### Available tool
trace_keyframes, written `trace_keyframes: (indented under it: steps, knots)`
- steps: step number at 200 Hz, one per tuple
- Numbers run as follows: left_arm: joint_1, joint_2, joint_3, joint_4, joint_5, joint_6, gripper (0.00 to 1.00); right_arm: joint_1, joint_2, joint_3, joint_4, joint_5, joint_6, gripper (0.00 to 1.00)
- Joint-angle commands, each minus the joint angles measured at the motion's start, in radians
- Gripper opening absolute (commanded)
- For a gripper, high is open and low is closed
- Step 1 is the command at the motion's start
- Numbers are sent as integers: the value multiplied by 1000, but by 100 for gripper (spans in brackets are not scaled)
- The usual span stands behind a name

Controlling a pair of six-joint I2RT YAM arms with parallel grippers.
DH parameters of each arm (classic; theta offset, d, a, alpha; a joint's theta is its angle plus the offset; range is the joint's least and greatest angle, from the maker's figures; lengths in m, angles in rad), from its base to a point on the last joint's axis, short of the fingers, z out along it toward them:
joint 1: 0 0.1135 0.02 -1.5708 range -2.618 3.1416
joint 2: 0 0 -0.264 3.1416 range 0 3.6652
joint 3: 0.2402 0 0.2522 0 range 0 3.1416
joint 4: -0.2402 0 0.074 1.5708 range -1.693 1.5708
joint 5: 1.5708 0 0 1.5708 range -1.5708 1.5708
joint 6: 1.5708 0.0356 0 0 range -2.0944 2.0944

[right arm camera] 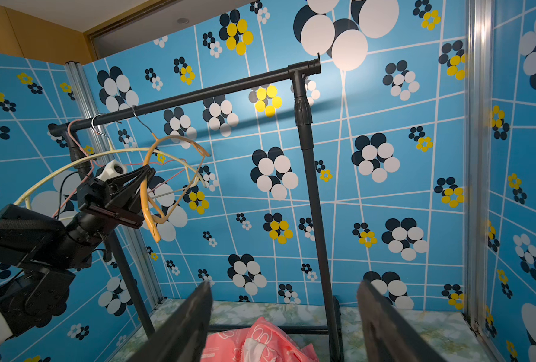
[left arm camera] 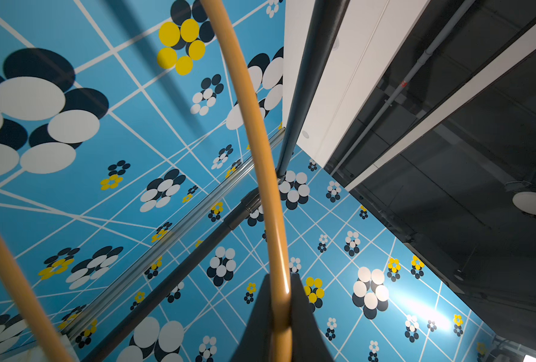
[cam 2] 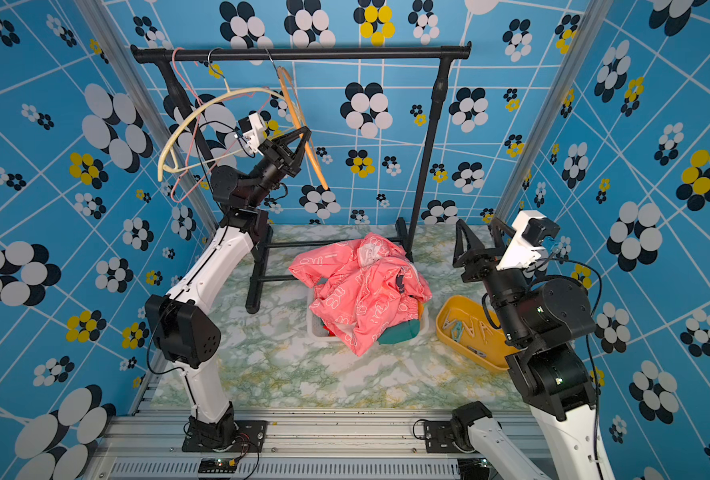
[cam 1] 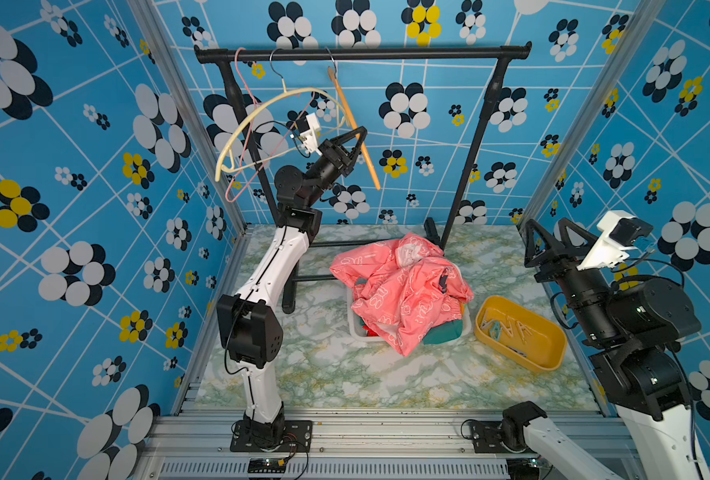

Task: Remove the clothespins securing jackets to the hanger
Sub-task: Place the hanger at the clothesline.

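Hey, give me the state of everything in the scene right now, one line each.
left gripper: shut on orange hanger.
right gripper: open, empty.
orange hanger: bare, hooked on rail.
cream hanger: bare, on rail.
pink hanger: bare, on rail.
pink jacket: heaped over basket.
clothespins: lying in tray.

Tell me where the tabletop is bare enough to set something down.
Bare: table strip between pink jacket and front rail, and left of the jacket toward the rack foot. Crowded: between jacket and yellow tray.
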Motion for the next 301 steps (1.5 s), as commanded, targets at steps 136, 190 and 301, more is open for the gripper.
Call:
trace_keyframes:
  steps: [136, 190, 301]
  knots:
    - [-174, -282, -383, -104, -120, 521, 90, 6, 29, -14, 16, 34, -26, 75]
    - [-428, -455, -559, -326, -655, 1207, 99, 8, 40, -19, -2, 33, -41, 77]
    - [-393, -433, -993, -335, -1364, 1575, 99, -26, 119, -369, -25, 446, 11, 97]
